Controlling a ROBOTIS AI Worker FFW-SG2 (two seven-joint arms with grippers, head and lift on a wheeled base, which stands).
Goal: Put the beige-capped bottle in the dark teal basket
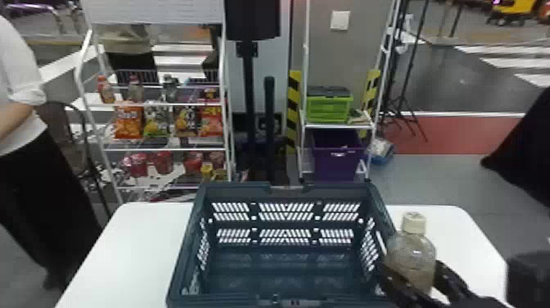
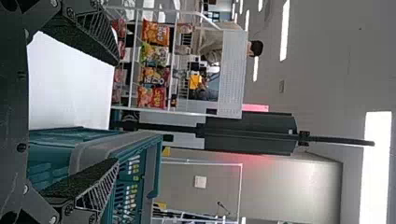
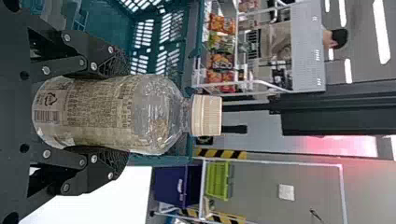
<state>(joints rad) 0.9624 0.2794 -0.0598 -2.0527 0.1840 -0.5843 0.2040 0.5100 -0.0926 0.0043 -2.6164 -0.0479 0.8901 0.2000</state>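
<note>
At the right side of the head view, my right gripper (image 1: 413, 282) is shut on the beige-capped bottle (image 1: 413, 254), held upright by the right wall of the dark teal basket (image 1: 286, 186). The right wrist view has both fingers of my right gripper (image 3: 119, 114) pressed against the sides of the clear, labelled bottle (image 3: 159, 112), its beige cap free beyond them. Nothing lies on the basket's visible floor. In the left wrist view my left gripper (image 2: 114, 112) stands open, its fingers wide apart, with the basket's rim (image 2: 112, 144) beyond them.
The basket stands on a white table (image 1: 135, 245), with bare tabletop on both sides. Behind are a white rack (image 1: 163, 104) of snacks and drinks, a black post, and a second rack holding a green crate (image 1: 327, 108) and a purple bin (image 1: 337, 159).
</note>
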